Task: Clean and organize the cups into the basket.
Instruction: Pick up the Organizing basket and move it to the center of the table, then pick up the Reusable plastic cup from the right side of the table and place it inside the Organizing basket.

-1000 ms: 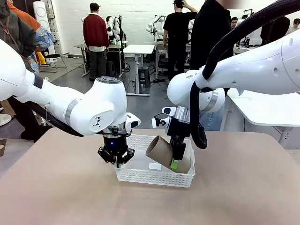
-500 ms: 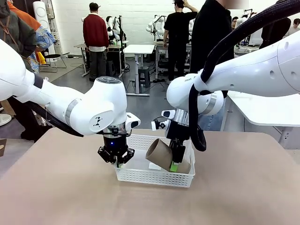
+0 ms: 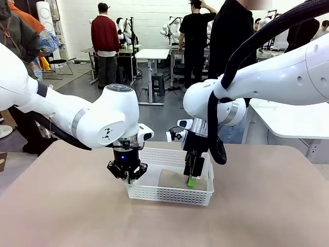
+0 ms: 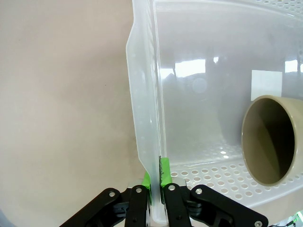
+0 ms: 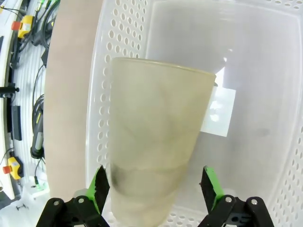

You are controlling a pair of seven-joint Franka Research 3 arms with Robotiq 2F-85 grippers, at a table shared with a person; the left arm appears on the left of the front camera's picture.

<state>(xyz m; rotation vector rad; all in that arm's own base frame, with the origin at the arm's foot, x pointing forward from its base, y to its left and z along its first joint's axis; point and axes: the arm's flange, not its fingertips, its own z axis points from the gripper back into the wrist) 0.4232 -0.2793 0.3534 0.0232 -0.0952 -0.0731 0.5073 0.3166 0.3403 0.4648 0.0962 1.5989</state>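
Observation:
A tan-brown cup lies on its side in the white perforated basket. My right gripper hangs just above the cup's narrow end, open. In the right wrist view the cup lies between the spread green pads of the right gripper, with a gap on the right side. My left gripper is shut on the basket's left wall. In the left wrist view the left gripper pinches the basket wall, and the cup's open mouth faces the camera.
A white label sticks to the basket floor beside the cup. The tan table spreads around the basket. A person in black stands at the far side behind my right arm. Other people and tables are farther back.
The right gripper has opened. The cup, held tilted in the basket a second ago, has dropped and now lies flat inside. The left gripper has not moved.

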